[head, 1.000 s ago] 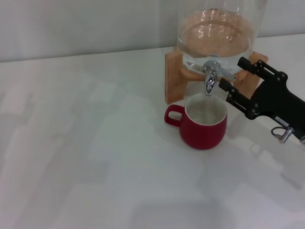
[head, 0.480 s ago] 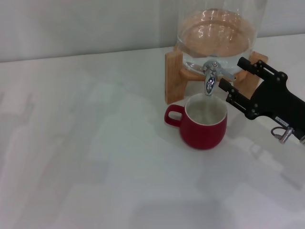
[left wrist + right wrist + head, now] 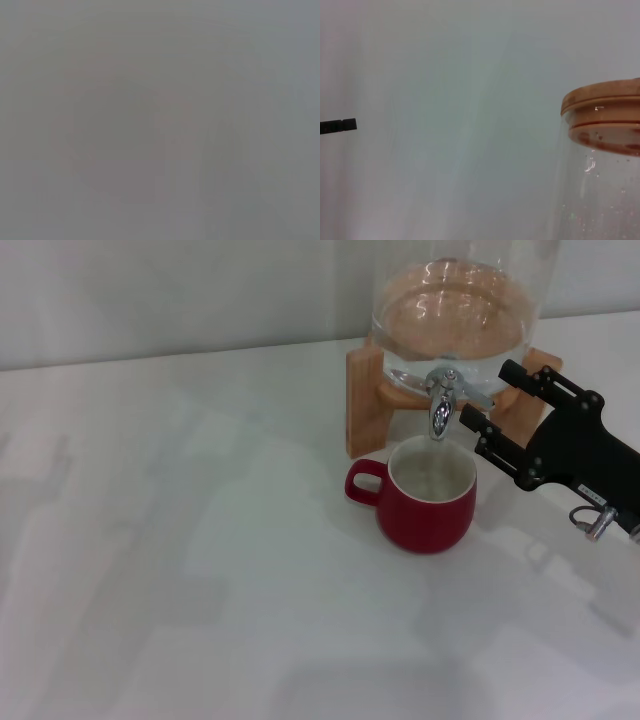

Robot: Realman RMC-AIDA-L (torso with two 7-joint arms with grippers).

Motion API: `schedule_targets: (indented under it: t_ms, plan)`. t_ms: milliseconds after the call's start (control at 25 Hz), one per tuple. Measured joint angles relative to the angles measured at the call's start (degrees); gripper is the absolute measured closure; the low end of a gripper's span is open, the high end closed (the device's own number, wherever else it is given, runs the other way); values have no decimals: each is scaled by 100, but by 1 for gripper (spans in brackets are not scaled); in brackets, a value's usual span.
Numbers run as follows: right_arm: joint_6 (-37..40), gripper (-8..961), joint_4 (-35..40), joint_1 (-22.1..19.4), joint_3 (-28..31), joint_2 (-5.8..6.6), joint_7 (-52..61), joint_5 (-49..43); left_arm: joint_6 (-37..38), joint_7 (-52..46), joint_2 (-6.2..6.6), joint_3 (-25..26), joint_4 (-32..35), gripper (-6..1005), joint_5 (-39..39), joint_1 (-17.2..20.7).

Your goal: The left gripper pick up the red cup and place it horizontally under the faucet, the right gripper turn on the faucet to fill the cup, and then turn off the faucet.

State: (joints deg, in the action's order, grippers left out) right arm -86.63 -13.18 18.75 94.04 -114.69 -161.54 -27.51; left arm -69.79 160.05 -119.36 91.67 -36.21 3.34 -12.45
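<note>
A: Starting from the left of the faucet point(image 3: 441, 410), what do we have?

B: First only bare white worktop point(image 3: 180, 540). The left gripper is not in the head view, and its wrist view shows only grey, so I cannot tell anything about its jaws.

A: And the red cup point(image 3: 425, 495)?

B: It stands upright on the worktop directly below the faucet, with its handle pointing away from the faucet toward the bare side. Nothing holds it. I cannot tell how much water is inside; the white interior looks a little hazy.

A: Then the right side?

B: The right gripper point(image 3: 490, 405) is just beside the faucet. Its jaws are open, one finger behind and one in front, near the lever but, I think, not closed on it. Behind the faucet is the glass dispenser point(image 3: 455, 310) on its wooden stand point(image 3: 362, 410).

A: So which step is it?

B: I judge it is the filling step. Next, the right gripper must catch the lever and turn it to shut the faucet before the cup overflows, without pushing the dispenser.
</note>
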Motion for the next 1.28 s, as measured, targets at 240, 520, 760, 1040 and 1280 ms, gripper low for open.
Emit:
schedule_targets:
  t_ms: [240,520,760,1040,1280]
  plan:
    - [12,336,0,1,70,0,0,1,0,-1,0,0,0,252,0,-3]
    - [142,336,0,47,92,9,-1,1,-9,-10,0,0,-10,252,0,12]
    - [191,336,0,48,228,27,-4,-5,-17,-20,0,0,-25,251,0,39]
    - [215,336,0,9,382,61,-9,-11,-27,-27,0,0,-40,251,0,42]
    - [237,336,40,0,451,77,-76,-9,-27,-27,0,0,-46,251,0,34]
